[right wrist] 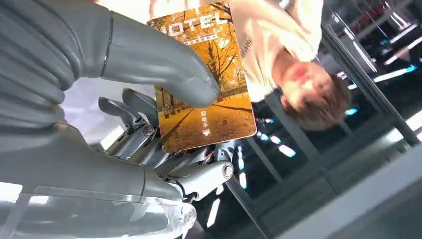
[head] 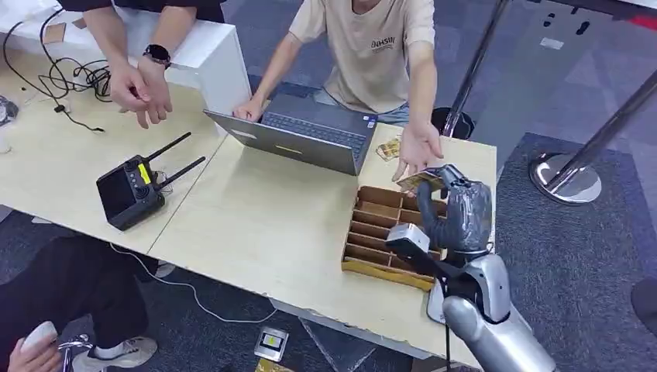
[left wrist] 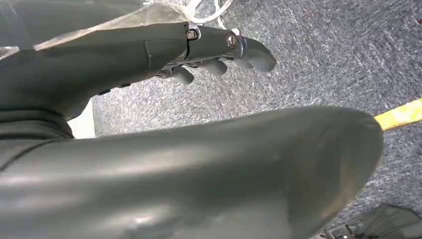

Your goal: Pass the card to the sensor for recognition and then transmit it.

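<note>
Right hand (head: pixel 457 203), ribbed grey rubber, pinches a glossy rectangular card (right wrist: pixel 204 79) printed with autumn trees between thumb and darker fingers above the slotted cardboard tray (head: pixel 372 236). At twelve o'clock, a person's open palm (head: pixel 416 151) waits. Left hand (left wrist: pixel 219 55) hangs over speckled carpet, fingers loosely apart.

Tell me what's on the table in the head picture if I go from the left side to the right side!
Tangle of black cables → black remote controller with two antennas → open grey laptop → brown divided card box → right hand holding the card at the fingertips of a person's open palm.
</note>
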